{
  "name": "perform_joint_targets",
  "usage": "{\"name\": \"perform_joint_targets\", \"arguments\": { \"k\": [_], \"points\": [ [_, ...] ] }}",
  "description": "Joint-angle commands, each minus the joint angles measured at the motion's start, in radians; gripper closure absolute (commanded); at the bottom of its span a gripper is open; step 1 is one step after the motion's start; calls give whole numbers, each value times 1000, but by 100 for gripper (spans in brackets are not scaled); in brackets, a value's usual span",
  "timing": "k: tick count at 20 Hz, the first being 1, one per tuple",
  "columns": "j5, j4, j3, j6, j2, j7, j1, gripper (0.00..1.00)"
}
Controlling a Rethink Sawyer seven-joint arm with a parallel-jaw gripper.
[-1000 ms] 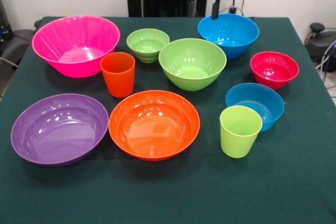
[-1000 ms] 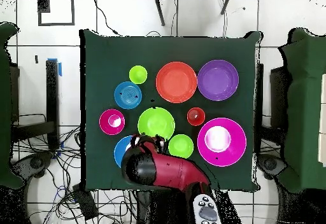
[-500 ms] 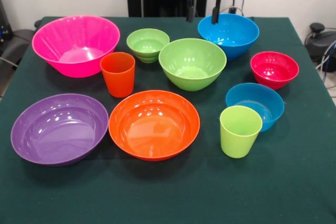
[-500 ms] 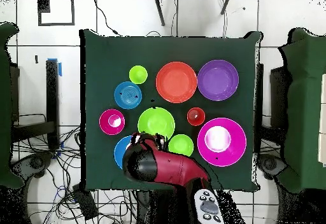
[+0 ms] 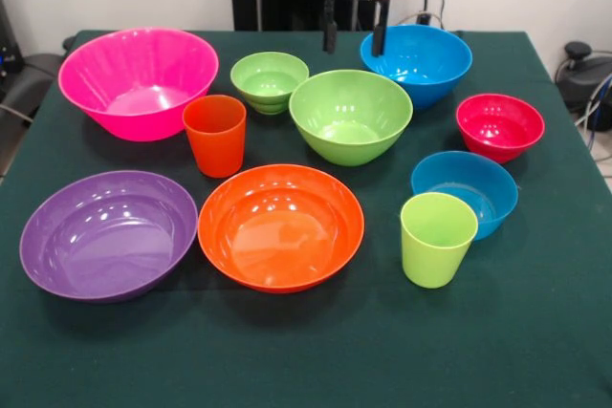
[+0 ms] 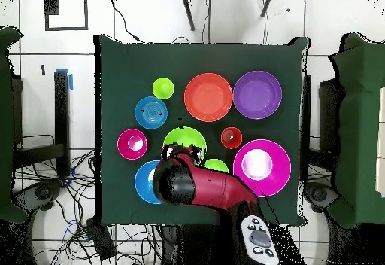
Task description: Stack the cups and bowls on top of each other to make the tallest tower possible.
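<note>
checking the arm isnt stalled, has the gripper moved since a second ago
Yes. In the front view the gripper has shifted leftward from over the large blue bowl toward the medium green bowl. Its jaws stand apart.

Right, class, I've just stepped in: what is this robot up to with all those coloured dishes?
Nothing is stacked yet. The bowls and both cups sit apart on the green table. The gripper hangs open and empty at the far side, above the gap between the medium green bowl and the large blue bowl. The orange cup and lime cup stand upright, untouched.
</note>
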Motion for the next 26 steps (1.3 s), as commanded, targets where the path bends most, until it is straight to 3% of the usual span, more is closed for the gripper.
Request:
{"name": "perform_joint_targets", "arguments": {
  "k": [1,16,26],
  "points": [
    [-97,-95,135,131,50,-43,-70,0],
    [-195,-202,237,162,167,-80,-180,0],
    [-237,-225,290,282,125,-118,-242,0]
  ]
}}
